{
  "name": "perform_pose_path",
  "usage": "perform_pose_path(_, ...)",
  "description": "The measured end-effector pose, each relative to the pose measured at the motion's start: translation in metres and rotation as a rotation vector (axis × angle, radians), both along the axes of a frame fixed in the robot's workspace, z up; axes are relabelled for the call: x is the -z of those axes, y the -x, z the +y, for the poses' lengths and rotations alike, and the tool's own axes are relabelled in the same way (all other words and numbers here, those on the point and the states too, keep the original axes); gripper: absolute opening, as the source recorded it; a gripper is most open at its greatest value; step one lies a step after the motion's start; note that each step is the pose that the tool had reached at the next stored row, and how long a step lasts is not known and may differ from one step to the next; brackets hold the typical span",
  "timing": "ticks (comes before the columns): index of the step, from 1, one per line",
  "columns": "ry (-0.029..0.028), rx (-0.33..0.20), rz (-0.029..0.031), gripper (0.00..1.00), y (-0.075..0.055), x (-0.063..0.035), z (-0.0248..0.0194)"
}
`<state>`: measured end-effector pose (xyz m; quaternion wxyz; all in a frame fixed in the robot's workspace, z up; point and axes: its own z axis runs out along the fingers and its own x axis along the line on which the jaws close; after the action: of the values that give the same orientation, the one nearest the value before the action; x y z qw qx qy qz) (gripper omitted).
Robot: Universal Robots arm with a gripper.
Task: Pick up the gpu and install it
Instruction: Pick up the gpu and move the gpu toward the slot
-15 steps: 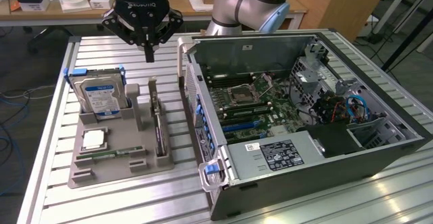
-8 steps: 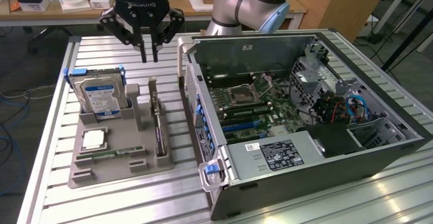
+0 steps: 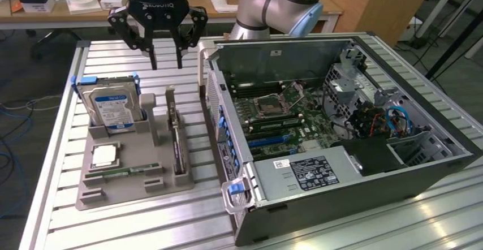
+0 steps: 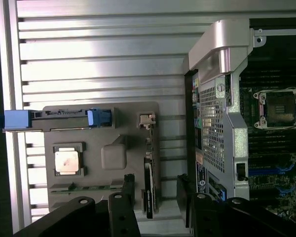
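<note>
Gripper (image 3: pixel 166 63) hung empty, fingers apart, high above gpu (image 3: pixel 178 139). Card stood edge-up below in tray (image 3: pixel 121 196) slot, upper edge likely graspable.

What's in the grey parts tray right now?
The grey tray holds the hard drive upright, the CPU flat, a memory stick and the gpu on edge. The gpu's lower edge is hidden in its slot.

GPU (image 3: pixel 179 148) in tray (image 3: pixel 121 188) (the exterior view's left) beside PC case (image 3: pixel 377 205).
</note>
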<state>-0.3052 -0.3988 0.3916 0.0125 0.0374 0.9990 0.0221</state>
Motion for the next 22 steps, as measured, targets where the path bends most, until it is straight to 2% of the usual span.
perform_pose_path(9,0.0,0.0,0.0,0.47,0.0,0.0007,0.0)
perform_pose_path(22,0.0,0.0,0.0,0.47,0.0,0.0072,0.0)
